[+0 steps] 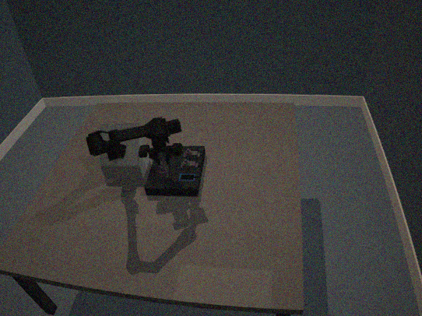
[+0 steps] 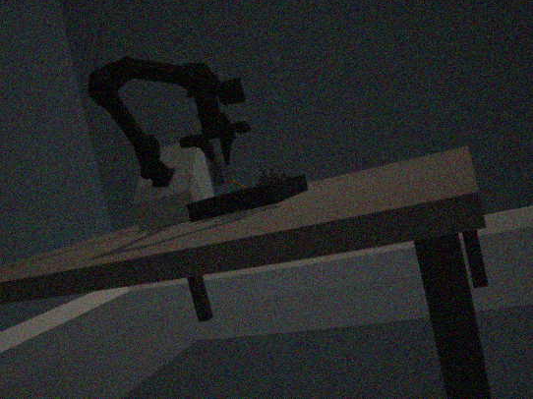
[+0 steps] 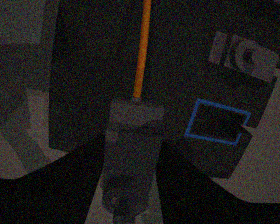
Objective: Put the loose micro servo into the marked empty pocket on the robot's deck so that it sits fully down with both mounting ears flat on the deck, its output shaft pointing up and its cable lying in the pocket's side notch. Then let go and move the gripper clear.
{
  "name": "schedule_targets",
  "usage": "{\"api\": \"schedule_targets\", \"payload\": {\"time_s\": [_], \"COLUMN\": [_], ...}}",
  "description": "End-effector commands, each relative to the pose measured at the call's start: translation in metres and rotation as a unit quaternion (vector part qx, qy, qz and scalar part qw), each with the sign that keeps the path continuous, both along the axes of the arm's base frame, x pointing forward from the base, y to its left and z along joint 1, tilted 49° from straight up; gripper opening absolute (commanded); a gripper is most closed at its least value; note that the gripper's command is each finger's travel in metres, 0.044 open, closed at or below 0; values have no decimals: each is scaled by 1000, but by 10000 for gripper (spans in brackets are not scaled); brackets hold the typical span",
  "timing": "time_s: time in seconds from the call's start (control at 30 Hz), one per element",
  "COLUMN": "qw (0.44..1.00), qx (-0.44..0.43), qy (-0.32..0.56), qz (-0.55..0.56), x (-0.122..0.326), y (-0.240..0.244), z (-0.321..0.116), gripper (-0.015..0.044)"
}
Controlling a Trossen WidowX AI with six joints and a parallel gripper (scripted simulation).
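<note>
My gripper [image 2: 222,168] [image 3: 132,144] is shut on the loose micro servo [image 3: 134,162] [image 2: 220,177], a grey body with one finger on each side. It appears held a little above the dark deck [image 1: 171,191] [image 2: 246,204] [image 3: 80,75]. Its orange cable [image 3: 142,55] [image 2: 239,184] runs from the body's end toward the top of the wrist view. Its round shaft end shows low in that view; its exact tilt is unclear. The pocket's blue outline [image 3: 223,107] [image 1: 180,177] is to the right of the servo, with nothing in it and a notch at its right side.
A seated grey servo [image 3: 247,55] is beside the pocket on the deck; seated servos [image 1: 191,154] also show in the top view. A pale grey box [image 1: 122,175] [image 2: 162,205] stands left of the deck, near the arm's base. The views are dark and grainy.
</note>
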State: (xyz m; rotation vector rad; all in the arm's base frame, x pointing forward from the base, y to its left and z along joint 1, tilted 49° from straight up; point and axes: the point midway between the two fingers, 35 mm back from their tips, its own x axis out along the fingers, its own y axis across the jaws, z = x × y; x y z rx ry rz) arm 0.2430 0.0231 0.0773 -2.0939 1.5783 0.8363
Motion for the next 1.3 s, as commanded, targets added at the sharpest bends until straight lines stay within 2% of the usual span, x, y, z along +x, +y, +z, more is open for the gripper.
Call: {"api": "schedule_targets", "payload": {"time_s": [0.0,0.3,0.63,0.93,1.27], "qw": [998,977,927,857,756], "qx": [10,39,71,98,125], "qy": [-44,-156,-275,-375,-476], "qz": [-35,-137,-246,-338,-431], "x": [1,1,1,1,1], "y": [1,1,1,1,1], "z": [2,2,2,2,2], "gripper": [0,0,0,0,0]}}
